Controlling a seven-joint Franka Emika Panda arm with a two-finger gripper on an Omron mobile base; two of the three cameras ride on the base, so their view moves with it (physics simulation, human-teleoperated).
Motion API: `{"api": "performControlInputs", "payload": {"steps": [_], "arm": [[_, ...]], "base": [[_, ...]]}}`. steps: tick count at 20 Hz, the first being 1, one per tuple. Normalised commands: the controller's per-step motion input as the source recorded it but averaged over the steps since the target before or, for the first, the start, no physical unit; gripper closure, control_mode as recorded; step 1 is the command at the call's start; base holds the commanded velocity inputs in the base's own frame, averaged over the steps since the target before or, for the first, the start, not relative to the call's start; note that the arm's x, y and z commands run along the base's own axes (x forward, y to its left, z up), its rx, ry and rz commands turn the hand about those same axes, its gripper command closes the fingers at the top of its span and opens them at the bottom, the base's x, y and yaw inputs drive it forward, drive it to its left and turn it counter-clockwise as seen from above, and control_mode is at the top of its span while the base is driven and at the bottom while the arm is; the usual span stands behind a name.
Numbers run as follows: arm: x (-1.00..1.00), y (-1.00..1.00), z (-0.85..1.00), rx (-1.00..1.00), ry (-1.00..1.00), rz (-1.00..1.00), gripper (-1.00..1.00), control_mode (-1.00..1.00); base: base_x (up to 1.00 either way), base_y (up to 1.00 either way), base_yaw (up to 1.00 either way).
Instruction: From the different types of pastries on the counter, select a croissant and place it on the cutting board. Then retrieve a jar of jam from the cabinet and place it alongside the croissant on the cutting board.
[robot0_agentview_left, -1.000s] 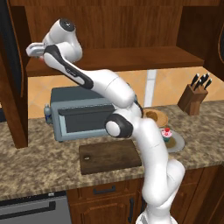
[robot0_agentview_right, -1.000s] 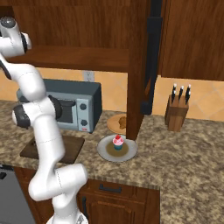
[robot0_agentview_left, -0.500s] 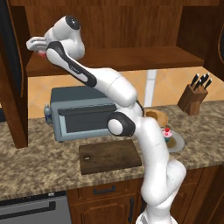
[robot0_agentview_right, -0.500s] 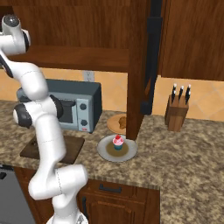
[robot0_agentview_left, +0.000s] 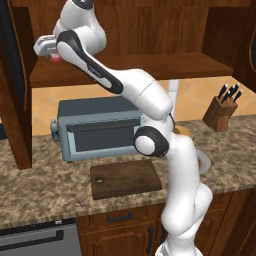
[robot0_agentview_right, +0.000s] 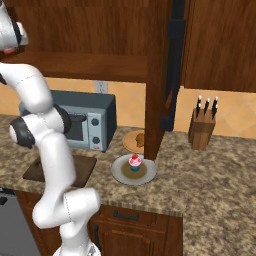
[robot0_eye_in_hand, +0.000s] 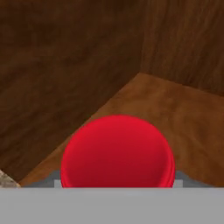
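a blue-grey toaster oven (robot0_agentview_left: 97, 129) stands against the orange tiled wall (robot0_agentview_right: 232, 114), a knife block (robot0_agentview_right: 202, 129) near the worktop's back edge, drawer fronts (robot0_agentview_right: 131, 220) below.

Even, flat rendered light, moderately bright, with no glare. Soft shadow lies under the cabinet (robot0_agentview_left: 150, 70) shelf. The hand view is coarse and blurry around the jar (robot0_eye_in_hand: 118, 151) at 6 o'clock.

A home kitchen. Speckled granite counter (robot0_agentview_left: 45, 175), dark wood cabinet (robot0_agentview_left: 150, 30), toaster oven (robot0_agentview_left: 97, 127), knife block (robot0_agentview_right: 202, 127) against tan tiled wall.
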Motion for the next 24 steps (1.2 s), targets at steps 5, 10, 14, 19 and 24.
{"api": "performControlInputs", "payload": {"steps": [5, 10, 14, 19, 24], "arm": [[-0.70, -0.33, -0.12, 0.00, -0.09, 0.00, 1.00, -1.00], [0.05, -0.77, 0.02, 0.08, 0.00, 0.00, 1.00, -1.00], [-0.71, -0.14, -0.50, 0.00, 0.00, -0.03, 1.00, -1.00], [-1.00, -0.60, -1.00, 0.00, -0.01, -0.06, 1.00, -1.00], [-1.00, -0.77, -0.94, 0.03, -0.01, -0.05, 1.00, -1.00]], "base": [[0.00, 0.00, 0.00], [0.00, 0.00, 0.00], [0.00, 0.00, 0.00], [0.00, 0.00, 0.00], [0.00, 0.00, 0.00]]}}
